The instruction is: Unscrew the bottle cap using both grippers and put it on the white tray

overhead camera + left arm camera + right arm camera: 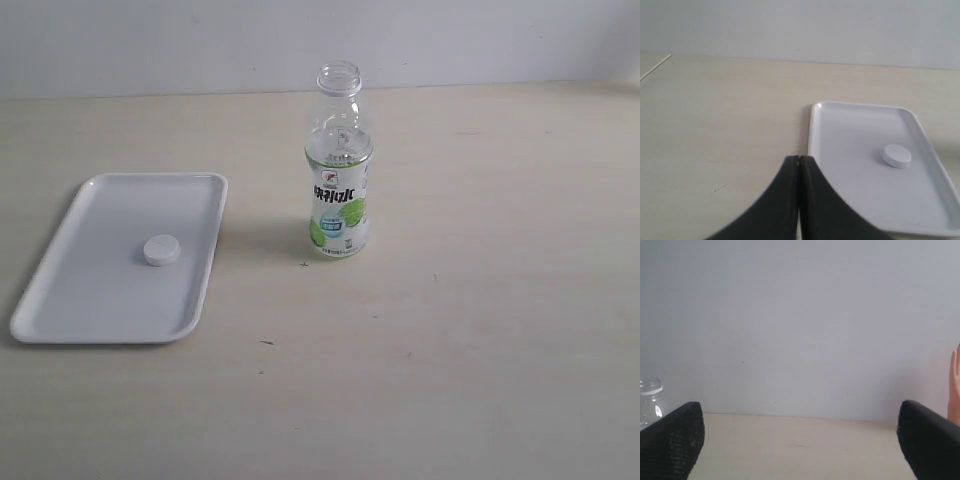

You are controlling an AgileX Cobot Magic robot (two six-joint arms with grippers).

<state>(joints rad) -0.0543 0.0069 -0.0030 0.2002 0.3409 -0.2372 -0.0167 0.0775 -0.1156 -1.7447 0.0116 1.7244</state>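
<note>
- I find the bottle cap (161,250) lying flat on the floor of the white tray (70,300), near the middle and clear of the rim on every side.
- The white tray rests flat on the surface (450,350), on the left of the exterior view, with its long sides running away from the camera at a slight slant.
- The bottle (339,180) stands upright on the surface to the right of the tray, with a strip of bare surface between them. Its neck is open and uncapped, and the printed label wraps its lower half.
- Left gripper (799,159): fully closed, the two black fingers pressed together tip to tip with nothing between them. In its wrist view the tips show against bare surface just beside the tray's rim. I cannot tell its height above the surface.
- Right gripper (800,410): spread wide and holding nothing. It faces the pale wall (800,315), and the bottle's open neck shows just beside one finger.
- A peach-coloured shape (955,390) shows at the edge of the right wrist view. I cannot tell what it is.
</note>
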